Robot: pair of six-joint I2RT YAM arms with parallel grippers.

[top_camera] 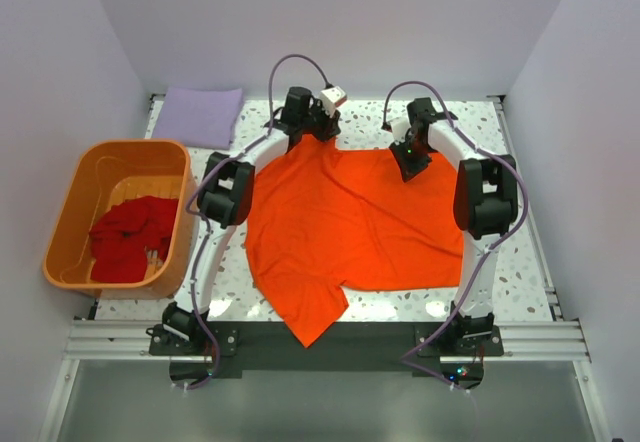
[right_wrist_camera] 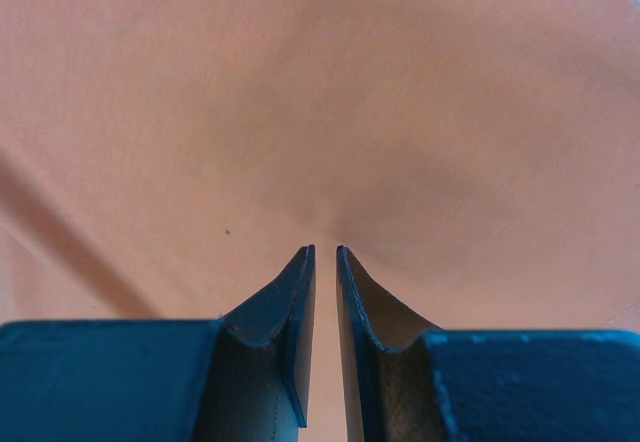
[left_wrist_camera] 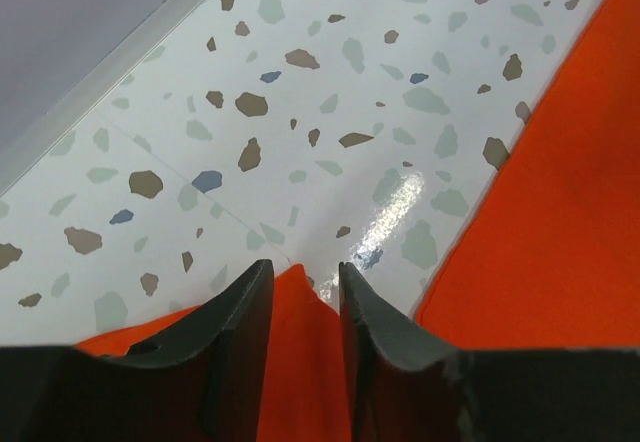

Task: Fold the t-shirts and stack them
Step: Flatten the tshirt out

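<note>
- The bright orange t-shirt (top_camera: 350, 227) is lying spread over the middle of the bench (top_camera: 490, 132). One pointed flap is trailing off the near edge at about 6 o'clock, so it is not yet squared up for folding.
- The left claw (left_wrist_camera: 305, 274) is sitting low at the shirt's 11 o'clock corner. Its jaws are standing apart and straddling a small peak of orange cloth. That gap looks too wide for a pinch on thin fabric, so I am reading this claw as released, lined up over the corner rather than holding it.
- The right claw (right_wrist_camera: 325, 252) is working at about 1 o'clock on the same shirt, with its jaws nearly together. Orange cloth is filling its whole view and lying smooth beneath the tips, so it is hovering empty just above that shirt.
- Having both claws along the far edge is making sense: that hem probably needs pulling taut before a fold can be made toward 6 o'clock.
- The darker red t-shirt (top_camera: 130, 237) is waiting crumpled inside the orange tub (top_camera: 75, 197) at 9 o'clock.
- The pale lavender t-shirt (top_camera: 203, 117) is resting folded flat at 11 o'clock on the bench, likely serving as the base of the stack.
</note>
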